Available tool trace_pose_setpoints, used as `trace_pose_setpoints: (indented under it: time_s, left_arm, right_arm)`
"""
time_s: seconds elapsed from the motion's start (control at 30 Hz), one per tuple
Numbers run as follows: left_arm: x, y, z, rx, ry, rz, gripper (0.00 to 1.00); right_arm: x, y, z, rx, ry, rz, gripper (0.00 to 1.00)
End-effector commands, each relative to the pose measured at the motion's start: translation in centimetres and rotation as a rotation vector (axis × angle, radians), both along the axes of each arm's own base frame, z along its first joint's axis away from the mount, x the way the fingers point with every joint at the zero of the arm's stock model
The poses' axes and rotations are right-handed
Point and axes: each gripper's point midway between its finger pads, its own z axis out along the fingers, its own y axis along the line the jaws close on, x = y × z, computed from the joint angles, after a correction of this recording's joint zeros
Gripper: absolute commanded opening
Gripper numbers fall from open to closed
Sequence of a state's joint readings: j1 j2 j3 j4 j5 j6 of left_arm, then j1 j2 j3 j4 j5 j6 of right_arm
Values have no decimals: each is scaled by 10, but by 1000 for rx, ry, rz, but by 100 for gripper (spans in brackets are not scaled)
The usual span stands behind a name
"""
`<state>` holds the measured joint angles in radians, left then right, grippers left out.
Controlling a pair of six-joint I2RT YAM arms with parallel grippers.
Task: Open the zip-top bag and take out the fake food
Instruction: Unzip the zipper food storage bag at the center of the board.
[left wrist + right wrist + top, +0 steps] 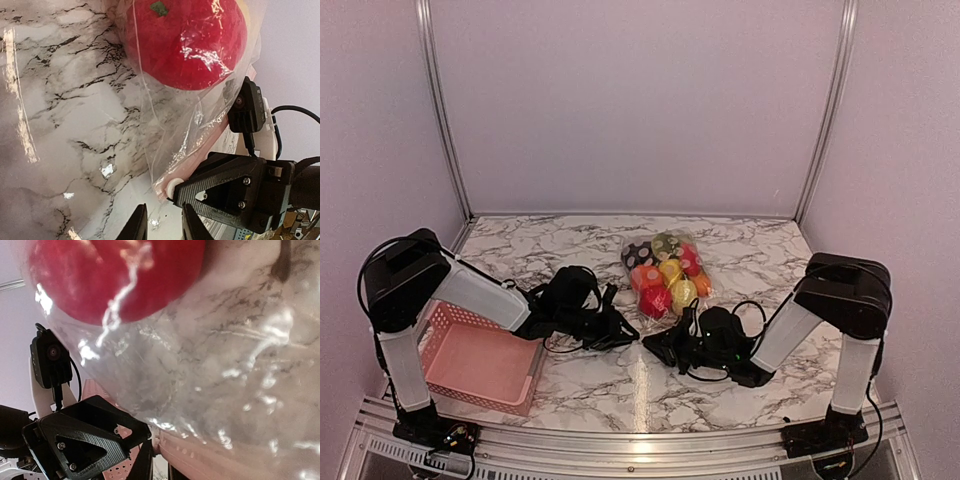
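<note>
The right pincer (160, 456) is clenched on a corner of the zip-top bag (215, 380). In its wrist view the two dark fingers stand almost together at the bottom of the frame, and the end of the pinkish zip strip (210, 450) runs in between them.

The left pincer (164, 209) is released. Its fingers stand a narrow gap apart at the bottom edge of its view, with bare marble showing between them. The bag's corner lies just above the tips, and the right pincer's black wedge meets that corner from the right.

From overhead, the two pincers face each other tip to tip at centre frame. The bag lies on the marbled surface (540, 245), its long axis running from centre frame toward the upper middle and its zip edge pointing to the bottom of the frame. The fake food (667, 272) is bunched in the upper end, with a red apple (655, 300) lowest. A pink basket (480, 360) sits at lower left, beside the left arm's base.
</note>
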<state>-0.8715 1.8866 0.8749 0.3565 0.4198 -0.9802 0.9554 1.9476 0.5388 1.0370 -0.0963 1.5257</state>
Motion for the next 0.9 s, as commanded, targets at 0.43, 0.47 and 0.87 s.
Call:
trace_pose_setpoints:
  time_s: [0.43,0.47,0.87]
  left_arm:
    - [12,-30,1,-70,-15,-64,36]
    - [12,-31,1,-74,-16,-68,36]
    - [11,-47,8,-122,-56,-155,42]
  right_arm:
    - [-16,-22,10,6,-5,-8,5]
    - [-16,-22,11,7,-7,-6,5]
    - [-21,-25,18,13,-19,15,5]
